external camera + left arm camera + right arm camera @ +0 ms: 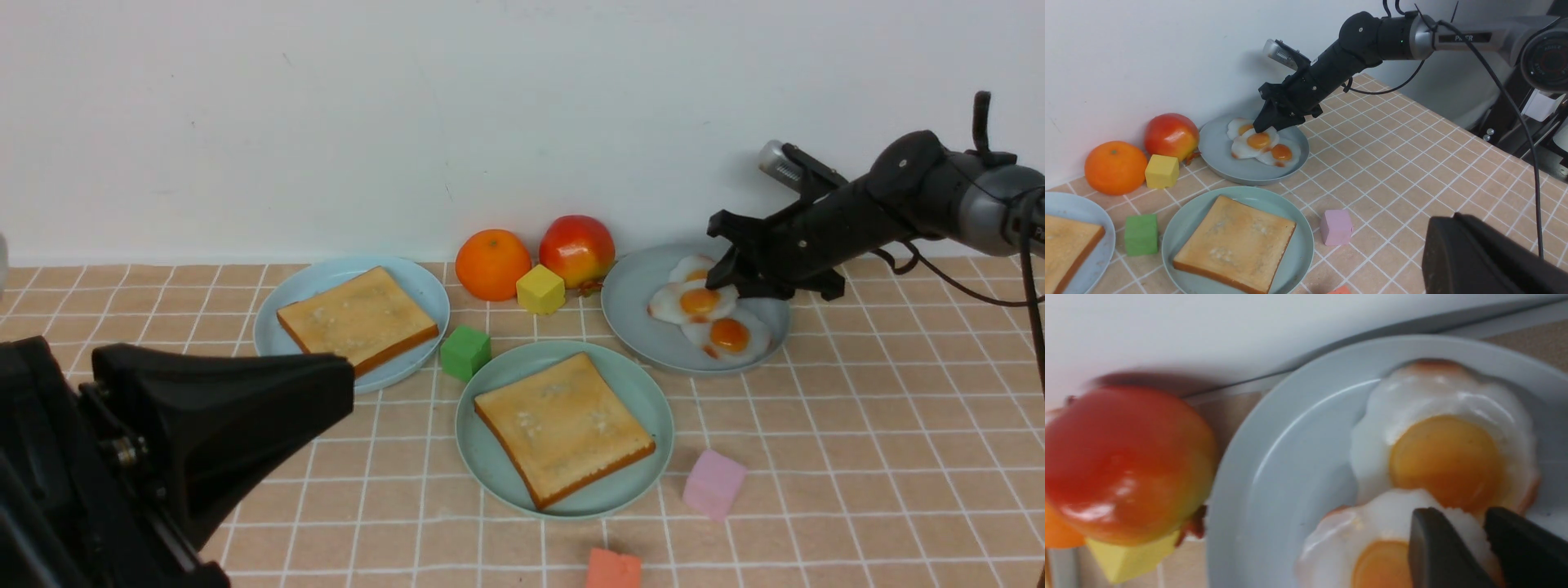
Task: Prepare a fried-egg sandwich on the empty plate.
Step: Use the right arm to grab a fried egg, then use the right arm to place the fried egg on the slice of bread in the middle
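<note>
While right gripper (720, 276) pinches far-right rim of fried egg (694, 304), jaws stand nearly closed | egg: yolk up, long axis left-right, on grey-blue plate (635, 322), far right | left gripper (339, 388): closed, empty

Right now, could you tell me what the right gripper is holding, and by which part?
The right gripper pinches the middle fried egg by its white rim. It lies on the grey-blue plate.

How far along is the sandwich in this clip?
Done: one toast slice lies on the mint-green plate. In hand: the right gripper is pinching the edge of the middle fried egg, not yet lifted off the grey-blue plate. Left: move the egg onto that toast, then top it with the second toast slice from the light-blue plate.
</note>
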### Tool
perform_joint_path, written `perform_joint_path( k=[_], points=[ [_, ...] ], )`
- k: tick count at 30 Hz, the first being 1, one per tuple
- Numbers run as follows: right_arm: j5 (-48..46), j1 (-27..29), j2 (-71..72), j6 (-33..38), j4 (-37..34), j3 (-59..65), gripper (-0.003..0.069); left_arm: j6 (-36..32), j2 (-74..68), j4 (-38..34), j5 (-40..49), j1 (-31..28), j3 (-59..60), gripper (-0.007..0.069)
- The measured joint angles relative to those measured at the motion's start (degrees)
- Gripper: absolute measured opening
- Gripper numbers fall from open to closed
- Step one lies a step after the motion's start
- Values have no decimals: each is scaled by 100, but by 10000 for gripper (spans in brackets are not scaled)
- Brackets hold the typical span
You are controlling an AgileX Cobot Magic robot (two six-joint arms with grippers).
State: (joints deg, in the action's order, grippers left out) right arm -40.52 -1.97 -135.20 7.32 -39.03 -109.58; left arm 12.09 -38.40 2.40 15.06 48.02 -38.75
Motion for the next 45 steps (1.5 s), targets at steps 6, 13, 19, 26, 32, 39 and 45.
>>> perform_joint_path(
  k=[6, 13, 19, 26, 32, 39, 45],
  points=[
    [-238, -5, 301, 0, 46, 1, 85, 0, 0, 5, 35, 0, 3, -13],
    [-1275, 11, 1012, 546, 129, 1, 76, 0, 0, 186, 745, 0, 7, -13],
    [-2132, -233, 1900, 930, -240, 342, 76, 0, 0, 602, 1401, 0, 7, -13],
    [-1919, -1238, 2507, 1392, -791, 1990, 74, 0, 0, 837, 1731, 0, 7, -13],
    [-1036, -1540, 2360, 1838, -1546, 2638, 74, 0, 0, 858, 1741, 0, 7, -9],
    [-642, -1533, 2031, 2055, -2167, 2648, 74, 4, 0, 858, 1746, 0, 7, -6],
    [-350, -1533, 1701, 2062, -2273, 2669, 74, 4, 0, 858, 1751, 0, 7, -3]
  ],
)
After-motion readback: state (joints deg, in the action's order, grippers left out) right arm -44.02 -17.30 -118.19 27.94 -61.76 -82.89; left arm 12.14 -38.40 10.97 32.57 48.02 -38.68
